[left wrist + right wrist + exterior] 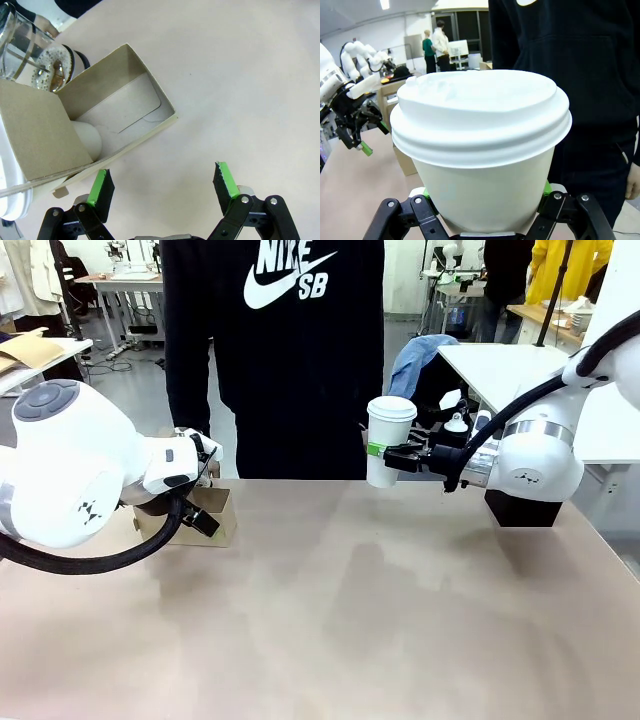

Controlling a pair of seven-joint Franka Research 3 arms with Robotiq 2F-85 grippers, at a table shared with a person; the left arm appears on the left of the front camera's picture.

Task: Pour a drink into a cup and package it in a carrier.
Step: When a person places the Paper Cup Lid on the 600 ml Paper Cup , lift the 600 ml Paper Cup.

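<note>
My right gripper (386, 453) is shut on the lidded white paper cup (390, 440), holding it upright in the air over the table's far side, in front of the person. In the right wrist view the cup (480, 140) sits between the green pads (546, 189). The brown cardboard carrier (218, 516) stands at the far left of the table. My left gripper (163, 186) hangs open just beside the carrier (125, 95), holding nothing. One pocket is bare; the other holds a white cup (89, 141). The glass jug (30, 55), with a little brown liquid at its bottom, stands behind the carrier.
A person in a black hoodie (290, 360) stands at the far edge, between the arms. A black box (520, 508) sits at the right under my right arm. The beige table (340, 620) stretches bare between the carrier and the cup.
</note>
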